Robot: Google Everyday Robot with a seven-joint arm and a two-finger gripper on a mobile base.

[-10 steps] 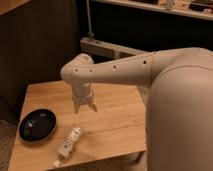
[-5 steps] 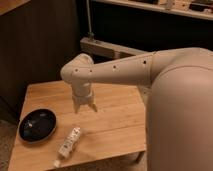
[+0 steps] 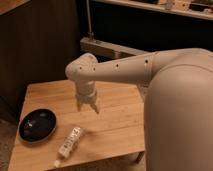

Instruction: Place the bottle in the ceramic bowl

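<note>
The bottle (image 3: 69, 143) is slim and whitish with a pale label. It lies on its side near the front edge of the wooden table (image 3: 117, 125), its cap end toward the front left. The ceramic bowl (image 3: 37, 125) is dark, shallow and glossy and sits on the table's left side, just left of the bottle, with nothing in it. My gripper (image 3: 87, 106) points down over the middle of the table, behind and a little right of the bottle, above the surface. Its fingers are spread and hold nothing.
My white arm (image 3: 125, 67) and bulky body (image 3: 180, 115) fill the right side of the view and hide the table's right part. A dark wall and a metal rail (image 3: 107, 47) stand behind the table. The table's front edge runs just below the bottle.
</note>
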